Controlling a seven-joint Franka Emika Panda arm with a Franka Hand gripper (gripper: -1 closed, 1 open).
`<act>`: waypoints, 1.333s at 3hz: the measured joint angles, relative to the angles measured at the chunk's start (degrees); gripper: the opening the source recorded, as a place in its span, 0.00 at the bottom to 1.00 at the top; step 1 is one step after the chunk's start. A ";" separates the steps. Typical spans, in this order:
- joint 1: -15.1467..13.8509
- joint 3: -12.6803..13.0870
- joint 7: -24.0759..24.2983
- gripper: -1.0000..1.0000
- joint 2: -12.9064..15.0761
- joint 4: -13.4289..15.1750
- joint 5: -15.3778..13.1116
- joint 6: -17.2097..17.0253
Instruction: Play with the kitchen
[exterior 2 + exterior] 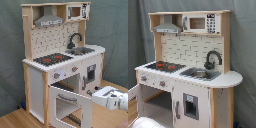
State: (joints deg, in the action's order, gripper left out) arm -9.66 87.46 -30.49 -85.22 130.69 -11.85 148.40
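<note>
The arm's white wrist (112, 97) sits low beside the kitchen (60, 70), near its open oven door (69, 104), claw opening impossible to tell, no readable writing.

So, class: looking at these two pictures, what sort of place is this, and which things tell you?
Probably a lab or studio set-up, not a home: a toy kitchen stands alone on a wooden floor before a plain grey curtain, with a robot arm reaching in by its open oven door.
</note>
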 joint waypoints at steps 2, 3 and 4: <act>-6.79 0.12 2.65 1.00 0.00 -9.91 0.00 1.40; -9.28 0.87 6.79 1.00 -0.02 -13.93 0.00 1.85; -10.66 2.35 12.59 1.00 -0.22 -15.52 -0.03 2.53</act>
State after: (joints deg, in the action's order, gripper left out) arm -20.33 89.81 -17.90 -85.45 115.16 -11.88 150.92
